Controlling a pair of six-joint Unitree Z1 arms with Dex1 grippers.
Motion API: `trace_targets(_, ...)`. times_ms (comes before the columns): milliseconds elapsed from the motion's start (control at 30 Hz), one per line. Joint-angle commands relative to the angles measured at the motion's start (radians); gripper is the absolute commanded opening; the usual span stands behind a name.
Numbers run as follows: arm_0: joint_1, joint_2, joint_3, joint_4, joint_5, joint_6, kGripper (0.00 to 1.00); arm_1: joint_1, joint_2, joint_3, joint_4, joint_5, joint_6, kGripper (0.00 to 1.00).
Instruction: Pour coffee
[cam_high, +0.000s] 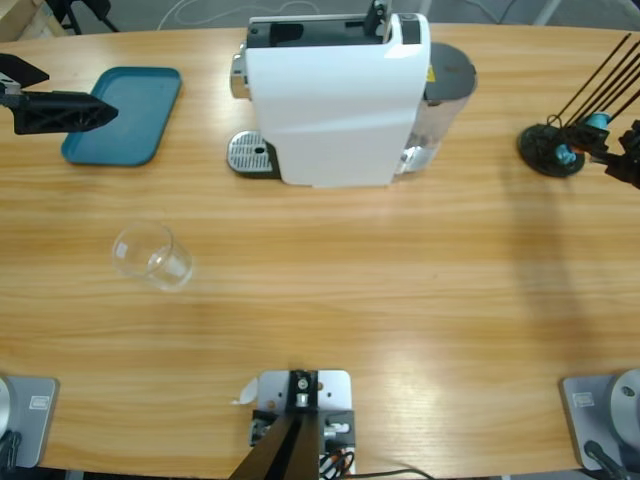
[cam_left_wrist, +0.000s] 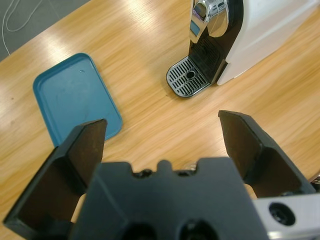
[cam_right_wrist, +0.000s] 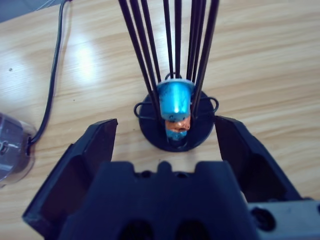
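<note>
I have both arms parked wide and nothing in hand yet. My left gripper (cam_high: 100, 112) sits over the table's far left edge, jaws apart and empty, beside the teal tray (cam_high: 125, 112), which is bare. My right gripper (cam_right_wrist: 165, 145) hangs at the far right edge, jaws also apart, looking straight at the black wire capsule stand (cam_right_wrist: 172, 125) with a teal capsule (cam_right_wrist: 175, 97) and an orange one (cam_right_wrist: 176, 124) under it.

The white coffee machine (cam_high: 335, 95) stands at the far edge near the middle, its round drip grate (cam_high: 252, 153) empty: no cup under the spout. The clear glass (cam_high: 152, 256) sits well apart from the machine, toward the left and nearer the front edge, and neither gripper is close to it. I cannot make out any dark liquid in it from above; it looks empty or nearly so.

By my reading the pour has not started. Left to do: take a capsule from the stand with my right gripper, load it in the machine, and set the glass under the spout to fill.
</note>
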Motion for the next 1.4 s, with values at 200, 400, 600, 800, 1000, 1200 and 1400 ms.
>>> trace_targets(200, -0.001, 0.078, -0.01, -0.001, -0.017, -0.032, 0.968, -0.02, 0.024, 0.03, -0.025, -0.012, -0.045, 0.43)
trace_targets(400, -0.001, 0.082, -0.017, 0.0, -0.025, -0.032, 0.968, -0.049, 0.063, 0.033, -0.064, -0.003, -0.052, 0.43)
trace_targets(600, -0.001, 0.084, -0.022, 0.0, -0.028, -0.032, 0.968, -0.057, 0.074, 0.041, -0.091, 0.0, -0.078, 0.236)
trace_targets(800, -0.001, 0.081, -0.024, 0.0, -0.03, -0.032, 0.968, -0.057, 0.119, 0.043, -0.123, 0.024, -0.082, 0.14)
trace_targets(1000, -0.001, 0.083, -0.023, 0.0, -0.035, -0.032, 0.968, -0.057, 0.119, 0.049, -0.14, 0.036, -0.084, 0.14)
trace_targets(1200, -0.001, 0.086, -0.018, 0.0, -0.041, -0.037, 0.968, -0.056, 0.113, 0.053, -0.145, 0.036, -0.086, 0.137)
trace_targets(1400, -0.011, 0.094, -0.019, 0.0, -0.055, -0.045, 0.968, -0.057, 0.099, 0.058, -0.152, 0.012, -0.09, 0.0)
